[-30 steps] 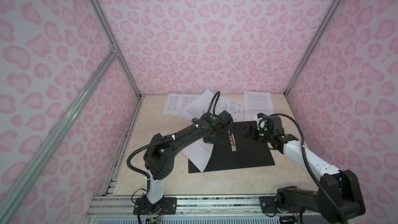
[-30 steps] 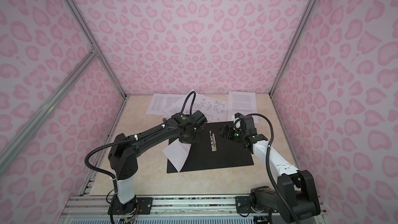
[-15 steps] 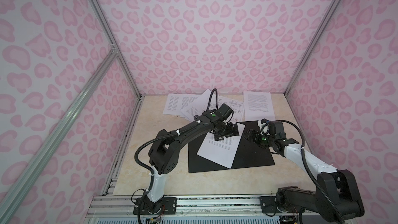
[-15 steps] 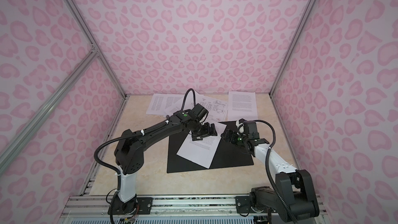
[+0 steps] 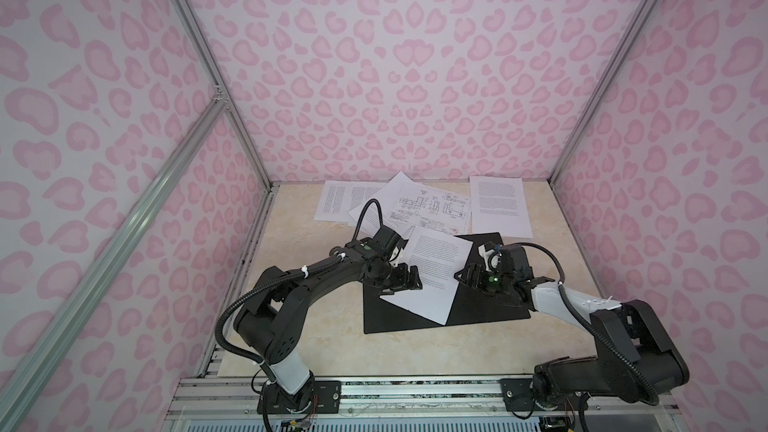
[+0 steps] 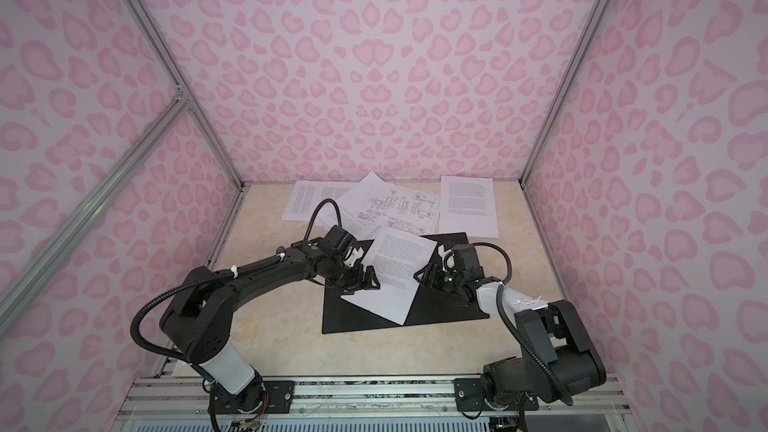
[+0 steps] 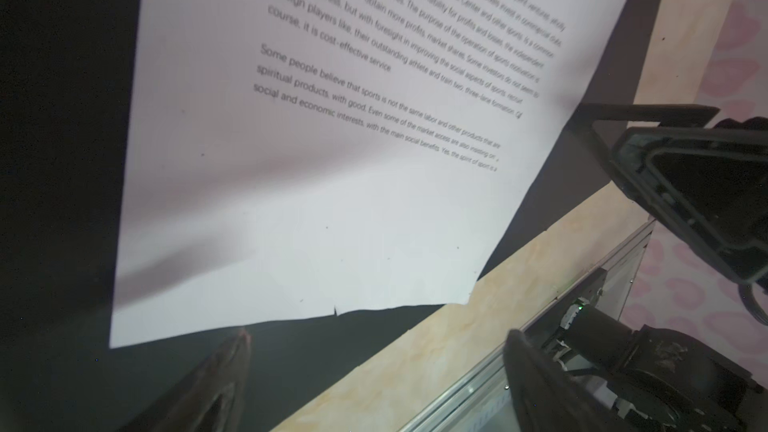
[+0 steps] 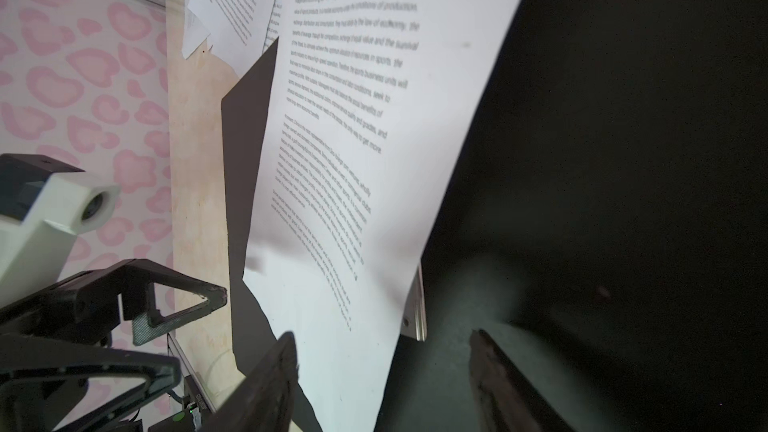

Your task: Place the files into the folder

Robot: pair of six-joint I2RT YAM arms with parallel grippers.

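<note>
While the open folder (image 5: 478, 309) lies flat on the bench (image 5: 316, 338) with its black inside up, the left gripper (image 5: 409, 282) hovers over its left part, jaws spread wide and holding nothing. A text sheet (image 5: 428, 272) lies askew across the folder's middle. At that sheet's right edge the right gripper (image 5: 465, 280) has its jaws parted, clamping nothing. Behind, two overlapping text pages (image 5: 345, 201), a drawing sheet (image 5: 432, 207) and another text page (image 5: 500, 205) lie along the back wall.
</note>
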